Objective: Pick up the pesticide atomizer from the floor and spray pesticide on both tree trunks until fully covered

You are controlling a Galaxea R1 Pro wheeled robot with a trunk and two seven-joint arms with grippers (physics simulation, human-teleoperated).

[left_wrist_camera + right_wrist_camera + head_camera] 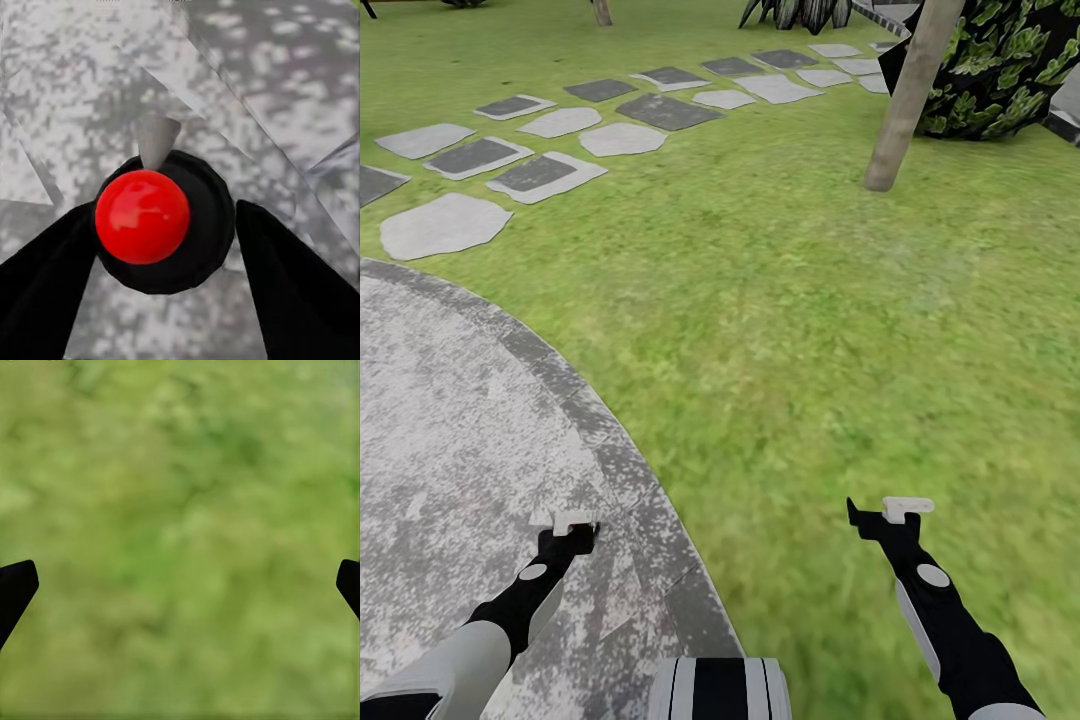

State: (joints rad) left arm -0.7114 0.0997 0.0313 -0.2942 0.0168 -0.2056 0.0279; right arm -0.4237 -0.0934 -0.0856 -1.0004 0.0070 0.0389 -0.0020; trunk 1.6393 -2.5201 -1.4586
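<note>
The pesticide atomizer [142, 216], a dark round bottle with a glossy red top and a pale nozzle, appears from above in the left wrist view. My left gripper [166, 210] is shut on it, one black finger against each side. Beneath it lies the mottled grey concrete floor [450, 400]. In the head view my left gripper [565, 522] hangs over the paving near its curved edge. My right gripper [887, 511] is open over the lawn, and its wrist view [180, 577] has grass between the spread fingers. A pale tree trunk [908, 95] rises at the far right, and another trunk base [601, 12] stands at the far edge.
A band of flat grey stepping stones [540, 172] crosses the lawn beyond the paving. A dark broad-leaved plant [1000, 70] sits behind the near trunk, with a spiky striped plant [800, 12] further back. Open grass [810, 330] lies between me and the trunk.
</note>
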